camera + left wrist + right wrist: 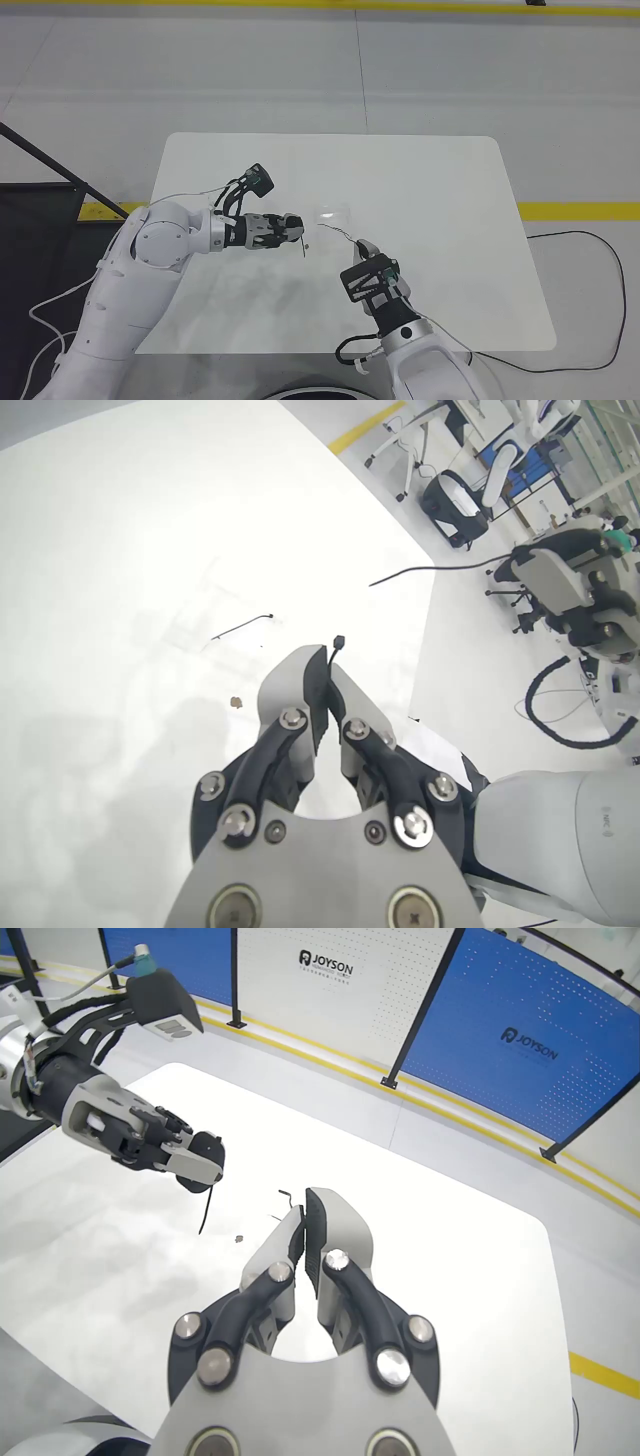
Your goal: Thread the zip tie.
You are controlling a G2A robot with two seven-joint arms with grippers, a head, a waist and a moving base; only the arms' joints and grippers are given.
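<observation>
My left gripper [327, 660] is shut on a black zip tie [338, 643] whose square head sticks out past the fingertips. In the right wrist view its tail [205, 1210] hangs free below the left gripper [212, 1173], above the white table [440, 180]. My right gripper [304, 1200] is shut on a second thin black strip [425, 570], which points toward the left gripper. From above, the left gripper [298, 226] and right gripper [360, 246] are a short gap apart near the table's middle. The strip [335, 231] spans part of that gap.
A small brown speck [236, 702] lies on the table below the grippers. A thin dark bent line [240, 627] shows on the tabletop; I cannot tell whether it is a strip or a shadow. Bare tabletop surrounds both arms.
</observation>
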